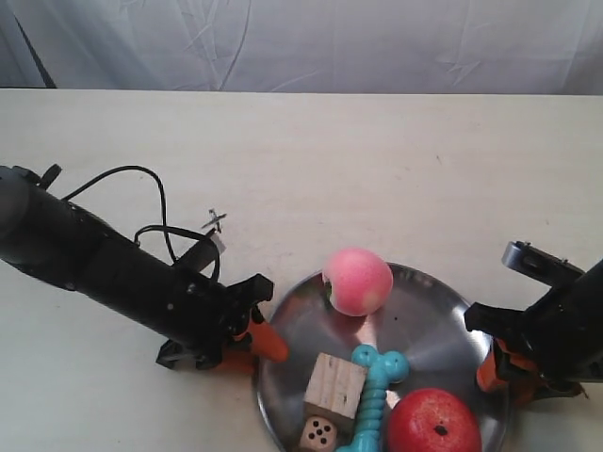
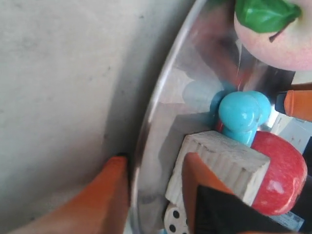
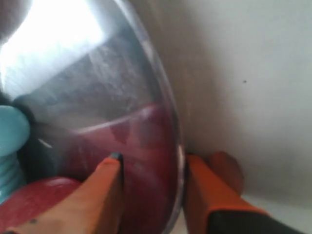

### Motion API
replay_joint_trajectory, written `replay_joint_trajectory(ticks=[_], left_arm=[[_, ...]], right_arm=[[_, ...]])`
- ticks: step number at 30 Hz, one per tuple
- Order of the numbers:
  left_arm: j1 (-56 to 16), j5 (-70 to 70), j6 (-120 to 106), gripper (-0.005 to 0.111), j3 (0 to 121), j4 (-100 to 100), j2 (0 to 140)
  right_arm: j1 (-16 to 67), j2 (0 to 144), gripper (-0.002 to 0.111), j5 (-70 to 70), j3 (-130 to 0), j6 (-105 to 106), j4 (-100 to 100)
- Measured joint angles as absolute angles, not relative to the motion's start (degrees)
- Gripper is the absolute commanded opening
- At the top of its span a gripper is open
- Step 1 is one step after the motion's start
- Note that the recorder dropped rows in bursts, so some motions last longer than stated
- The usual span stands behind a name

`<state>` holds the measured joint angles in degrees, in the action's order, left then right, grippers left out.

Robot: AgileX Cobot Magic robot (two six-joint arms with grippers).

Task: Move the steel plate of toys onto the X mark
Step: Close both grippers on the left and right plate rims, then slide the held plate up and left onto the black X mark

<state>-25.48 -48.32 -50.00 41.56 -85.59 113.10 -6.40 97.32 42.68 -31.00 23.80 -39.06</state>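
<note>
The steel plate (image 1: 429,325) lies at the table's near edge, holding a pink peach (image 1: 358,281), red apple (image 1: 433,424), turquoise bone (image 1: 375,386), wooden cube (image 1: 334,386) and dotted die (image 1: 320,433). My left gripper (image 1: 264,341) is open and straddles the plate's rim (image 2: 151,122), one orange finger (image 2: 114,195) outside against it and the other inside the plate. My right gripper (image 3: 153,158) is open across the opposite rim (image 3: 170,112), beside the apple (image 3: 29,204). The X mark (image 1: 215,221) is drawn on the table beyond the left arm.
A black cable (image 1: 151,202) loops over the left arm close to the X mark. The pale table (image 1: 377,169) runs back to a grey cloth backdrop (image 1: 301,42). The plate's near rim is cut off by the exterior view's lower edge.
</note>
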Motion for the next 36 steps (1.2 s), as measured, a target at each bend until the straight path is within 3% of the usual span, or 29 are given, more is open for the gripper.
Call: replay_joint_trajectory(ticks=[2,4,16,28,36], left_arm=[[-25.48,-47.34,-50.00,0.008,41.56,-85.08,113.10],[-25.48,-46.55,-49.88,0.000,41.56,-84.93,113.10],[-25.48,-45.97,-50.08,0.000,43.40,-81.57,113.35],[-24.96,-44.54,-40.17,0.000,54.17,-71.45,113.82],[-19.55,-48.48,-35.78,0.000,60.64,-68.29,113.82]], right_arm=[[-5.87,97.56,0.001,42.33,-31.00,23.80,-38.53],[-5.77,97.68,0.000,42.12,-31.00,23.80,-37.77],[-5.79,98.42,0.000,43.38,-32.59,24.13,-37.89],[-5.91,98.76,0.000,45.38,-39.17,23.31,-36.82],[-5.87,98.86,0.000,48.92,-45.55,21.98,-38.96]])
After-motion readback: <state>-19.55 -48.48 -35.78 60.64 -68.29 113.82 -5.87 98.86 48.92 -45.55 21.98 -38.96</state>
